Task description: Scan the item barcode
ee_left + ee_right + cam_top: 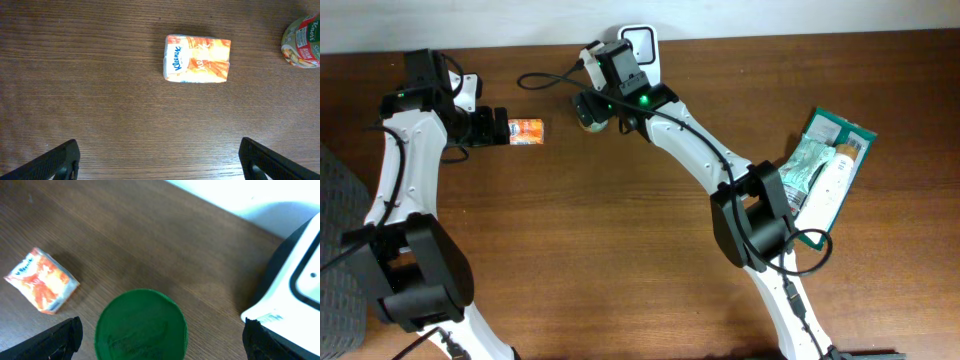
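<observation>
Beneath the right gripper — fingers wide apart — a green-lidded tub is found, near the white scanner. Ahead of the left gripper, likewise agape, a tissue pack is laid flat — untouched.

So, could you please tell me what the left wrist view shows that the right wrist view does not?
Only the left wrist view shows the open left gripper and the printed side label of the Knorr cup. Only the right wrist view shows the cup's green lid from above, the open right gripper, and a white-and-black device, probably the scanner, at the right edge. Both show the orange tissue pack lying on the wooden table, apart from the cup.
</observation>
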Robot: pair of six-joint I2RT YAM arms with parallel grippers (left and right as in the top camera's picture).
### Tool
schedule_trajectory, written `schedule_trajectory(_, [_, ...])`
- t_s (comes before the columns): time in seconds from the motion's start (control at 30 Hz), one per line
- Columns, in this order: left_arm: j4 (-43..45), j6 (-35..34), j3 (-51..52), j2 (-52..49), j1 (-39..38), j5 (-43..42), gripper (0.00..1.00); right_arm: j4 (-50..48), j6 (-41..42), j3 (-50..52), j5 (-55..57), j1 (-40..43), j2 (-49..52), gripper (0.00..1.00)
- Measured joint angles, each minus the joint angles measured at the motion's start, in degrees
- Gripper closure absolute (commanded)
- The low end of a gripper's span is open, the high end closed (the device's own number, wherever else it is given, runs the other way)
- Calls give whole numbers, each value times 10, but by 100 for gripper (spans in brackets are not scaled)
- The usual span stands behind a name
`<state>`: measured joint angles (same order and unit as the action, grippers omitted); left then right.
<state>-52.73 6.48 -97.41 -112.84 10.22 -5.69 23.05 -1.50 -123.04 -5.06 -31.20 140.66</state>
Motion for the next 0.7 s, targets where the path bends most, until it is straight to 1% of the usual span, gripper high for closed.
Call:
schedule_trajectory(0.13, [0,0,0,0,0,0,1,-6,0,0,0,-2,16,1])
schedule_trajectory(0.23, [0,0,0,0,0,0,1,-8,0,0,0,-11,18,8])
schedule_trajectory(0.33, [0,0,0,0,0,0,1,-5,0,0,0,-16,18,9])
schedule_trajectory(0.37, [0,0,0,0,0,0,1,-4,0,0,0,-16,19,14])
schedule_trajectory(0.4, [0,0,0,0,0,0,1,-4,0,0,0,-16,19,17])
schedule_trajectory(0.6, [0,0,0,0,0,0,1,0,0,0,12,-16,23,17])
schedule_trajectory(0.67, [0,0,0,0,0,0,1,0,0,0,16,-16,29,24])
schedule_trajectory(0.7, [0,0,0,0,0,0,1,0,0,0,16,-16,31,30])
